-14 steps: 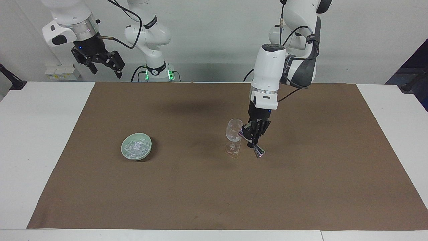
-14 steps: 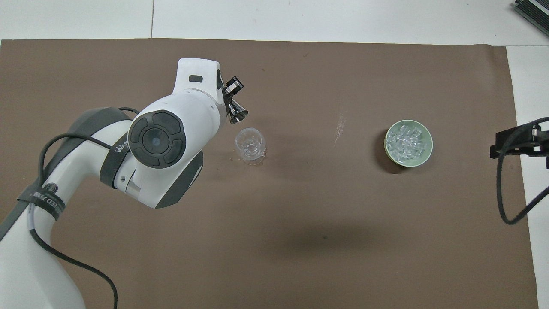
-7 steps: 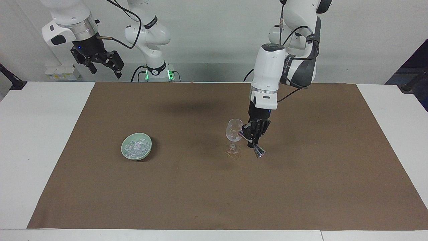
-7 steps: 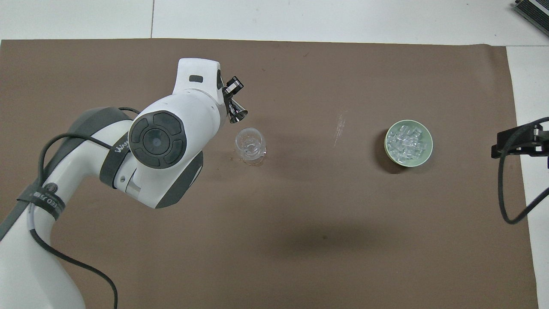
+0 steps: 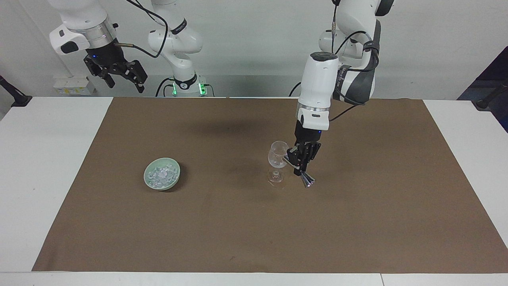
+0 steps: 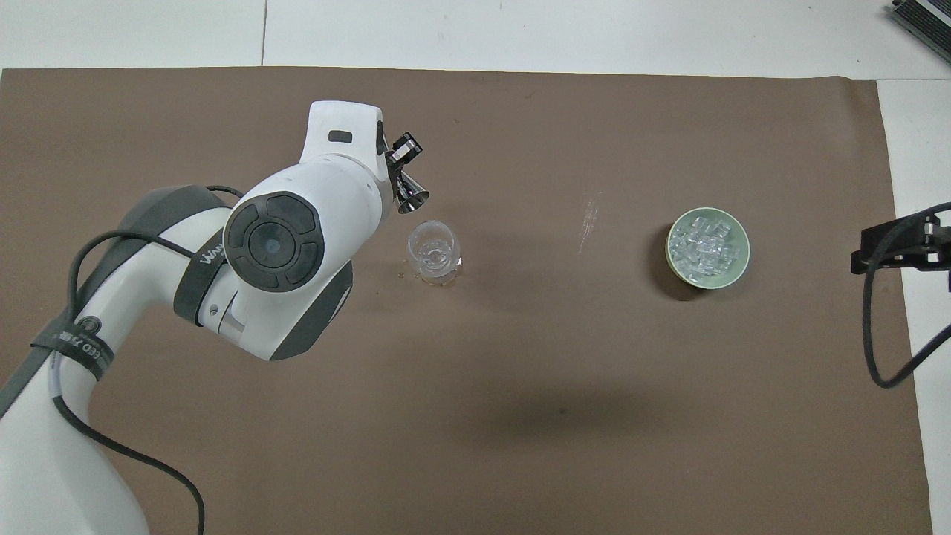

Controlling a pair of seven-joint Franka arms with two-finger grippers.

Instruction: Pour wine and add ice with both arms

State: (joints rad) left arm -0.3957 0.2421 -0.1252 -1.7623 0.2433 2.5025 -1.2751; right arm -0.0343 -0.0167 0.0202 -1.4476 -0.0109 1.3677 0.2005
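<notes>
A clear stemmed glass [image 5: 278,157] [image 6: 433,251] stands upright on the brown mat. Right beside it, toward the left arm's end, my left gripper [image 5: 300,170] hangs low over the mat. It is shut on a small silver jigger [image 5: 306,180] [image 6: 409,195], which is tilted. No wine is in view; the glass looks clear. The ice [image 5: 160,174] [image 6: 704,245] lies heaped in a pale green bowl [image 5: 174,178] [image 6: 735,273] toward the right arm's end. My right gripper [image 5: 124,83] waits open, raised high by the mat's edge at the right arm's end.
The brown mat [image 5: 254,238] covers most of the white table [image 5: 35,178]. A faint whitish streak [image 6: 591,219] marks the mat between glass and bowl. A black cable [image 6: 880,371] hangs from the right arm at the table's side.
Almost nothing has moved. The right gripper has stayed in place, and the left gripper still holds the jigger beside the glass.
</notes>
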